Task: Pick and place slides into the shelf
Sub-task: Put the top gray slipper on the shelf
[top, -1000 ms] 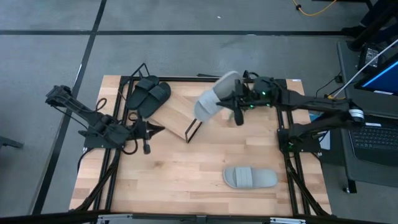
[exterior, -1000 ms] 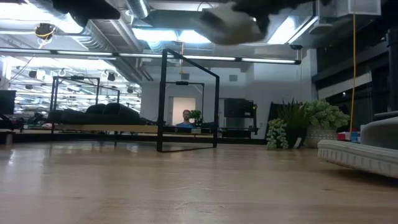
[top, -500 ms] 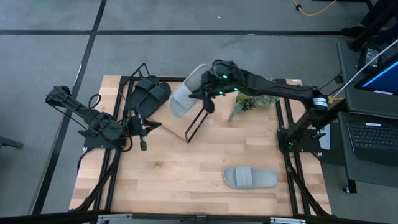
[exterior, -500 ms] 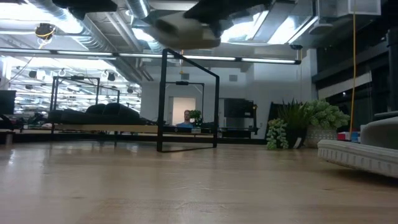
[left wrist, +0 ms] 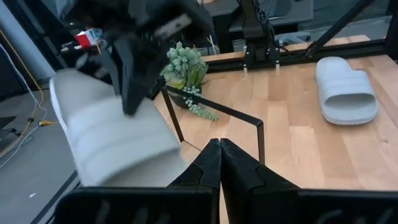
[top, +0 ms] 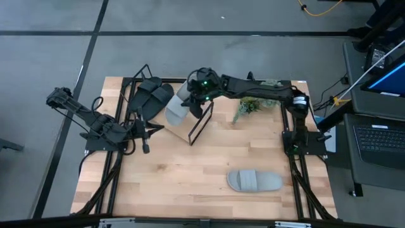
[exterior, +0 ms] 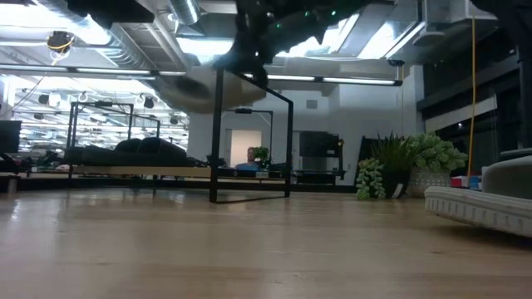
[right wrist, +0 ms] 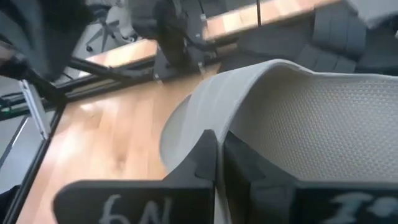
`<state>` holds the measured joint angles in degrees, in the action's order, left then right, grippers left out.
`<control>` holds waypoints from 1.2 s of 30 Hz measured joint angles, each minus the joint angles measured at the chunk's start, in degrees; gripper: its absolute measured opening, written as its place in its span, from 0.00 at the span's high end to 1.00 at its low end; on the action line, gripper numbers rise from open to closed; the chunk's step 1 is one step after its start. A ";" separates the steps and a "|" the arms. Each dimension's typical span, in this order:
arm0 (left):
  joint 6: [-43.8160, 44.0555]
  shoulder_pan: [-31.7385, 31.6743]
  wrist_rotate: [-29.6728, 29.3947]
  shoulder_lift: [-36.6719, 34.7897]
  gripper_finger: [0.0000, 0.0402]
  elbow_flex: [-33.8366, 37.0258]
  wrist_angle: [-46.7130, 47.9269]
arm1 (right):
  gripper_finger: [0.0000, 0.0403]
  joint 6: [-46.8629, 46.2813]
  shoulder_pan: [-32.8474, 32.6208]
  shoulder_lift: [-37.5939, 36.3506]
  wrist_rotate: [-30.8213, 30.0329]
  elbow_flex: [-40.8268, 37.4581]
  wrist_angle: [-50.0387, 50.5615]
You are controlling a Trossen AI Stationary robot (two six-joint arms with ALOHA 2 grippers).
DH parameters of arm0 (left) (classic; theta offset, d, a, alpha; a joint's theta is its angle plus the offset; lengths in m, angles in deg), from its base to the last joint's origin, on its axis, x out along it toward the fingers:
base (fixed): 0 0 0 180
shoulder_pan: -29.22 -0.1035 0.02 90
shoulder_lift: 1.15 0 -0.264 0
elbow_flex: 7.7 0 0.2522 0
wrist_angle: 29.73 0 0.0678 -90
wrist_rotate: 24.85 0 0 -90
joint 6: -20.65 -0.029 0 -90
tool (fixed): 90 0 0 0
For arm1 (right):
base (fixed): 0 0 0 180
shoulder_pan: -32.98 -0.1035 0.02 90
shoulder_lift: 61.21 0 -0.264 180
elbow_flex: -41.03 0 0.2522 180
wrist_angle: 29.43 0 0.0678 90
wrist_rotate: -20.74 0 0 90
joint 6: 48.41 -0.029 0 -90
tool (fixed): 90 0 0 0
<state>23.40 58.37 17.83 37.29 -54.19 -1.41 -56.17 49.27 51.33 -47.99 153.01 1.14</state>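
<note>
Between the right gripper (top: 195, 99) fingers, pinched tight, we've got a grey slide (top: 176, 109) by its strap, hanging over the shelf (top: 179, 120) board w/ its long axis tipped down-left, just beside the two black slides (top: 150, 97). Left gripper (top: 152, 132) waits closed nr the shelf's near edge. Other grey slide (top: 254, 181) lies well apart.

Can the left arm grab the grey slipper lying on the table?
Probably not easily. The left end effector sits shut by the table's left side, while the loose grey slide lies toward the right. Nothing blocks the way; it just looks a long stretch.
</note>
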 joint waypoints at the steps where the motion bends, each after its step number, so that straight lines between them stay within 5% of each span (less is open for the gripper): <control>1: 0.00 0.00 0.02 0.00 1.00 0.00 0.07 | 0.97 -0.68 -0.02 0.64 0.08 0.00 -0.34; 19: 0.00 0.00 0.03 0.00 1.00 0.00 0.01 | 0.97 -7.01 0.04 4.93 4.44 0.01 -2.98; 36: 0.00 0.00 0.03 0.02 1.00 -0.03 -0.02 | 0.97 -3.70 0.44 6.51 2.75 8.04 8.16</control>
<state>23.39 58.37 17.86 37.31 -54.22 -1.43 -59.88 49.71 57.84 -45.24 161.05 9.30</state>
